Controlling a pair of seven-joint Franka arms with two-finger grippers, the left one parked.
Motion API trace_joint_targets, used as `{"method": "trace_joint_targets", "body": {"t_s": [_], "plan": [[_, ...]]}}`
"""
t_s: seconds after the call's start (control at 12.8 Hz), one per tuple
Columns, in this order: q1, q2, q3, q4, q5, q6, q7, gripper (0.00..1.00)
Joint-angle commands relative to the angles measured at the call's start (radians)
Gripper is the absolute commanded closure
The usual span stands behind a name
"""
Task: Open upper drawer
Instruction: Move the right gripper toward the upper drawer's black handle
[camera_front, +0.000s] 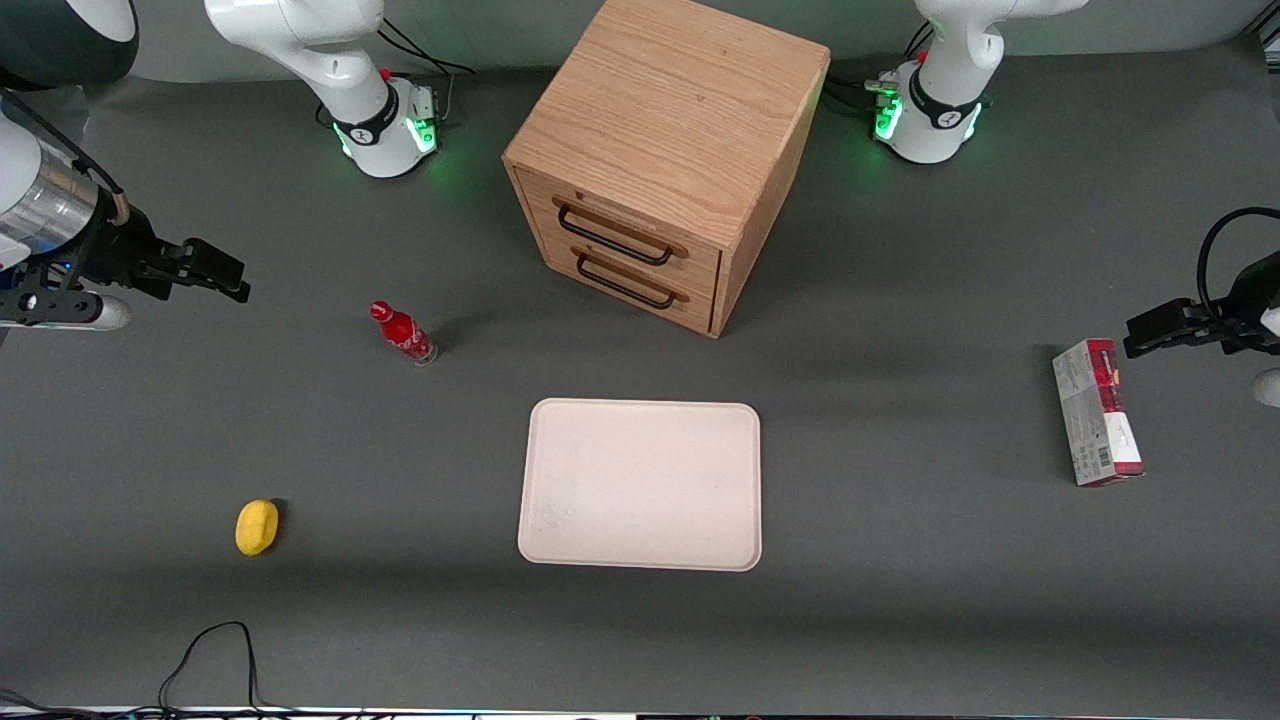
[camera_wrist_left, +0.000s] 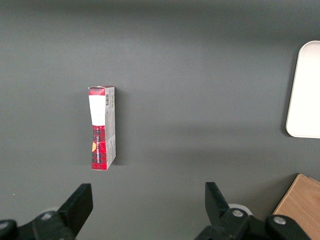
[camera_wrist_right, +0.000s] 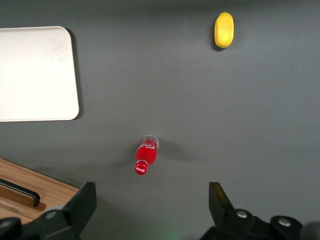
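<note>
A boxy light oak cabinet (camera_front: 665, 120) stands at the back middle of the table. Its upper drawer (camera_front: 625, 225) is closed, with a thin black wire handle (camera_front: 612, 235); the identical lower drawer (camera_front: 630, 280) sits below it, also closed. My right gripper (camera_front: 215, 275) hovers above the table toward the working arm's end, well apart from the cabinet, open and empty. In the right wrist view the gripper (camera_wrist_right: 152, 205) shows wide-spread fingers (camera_wrist_right: 80, 202), with a corner of the cabinet front and a handle (camera_wrist_right: 20, 192) beside them.
A small red bottle (camera_front: 403, 333) stands between the gripper and the cabinet. A white tray (camera_front: 640, 485) lies nearer the front camera than the cabinet. A yellow lemon (camera_front: 257, 527) lies near the front. A red-and-grey box (camera_front: 1096, 412) lies toward the parked arm's end.
</note>
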Motion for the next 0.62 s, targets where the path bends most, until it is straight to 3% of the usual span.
{"method": "trace_joint_targets", "body": {"t_s": [0.0,0.23,0.55], "plan": [[-0.018,0.01,0.012,0.025,0.013,-0.029,-0.014,0.0],[-0.015,0.036,0.021,0.045,0.015,-0.029,-0.011,0.0],[-0.012,0.119,0.215,0.099,0.045,-0.025,-0.016,0.0]]}}
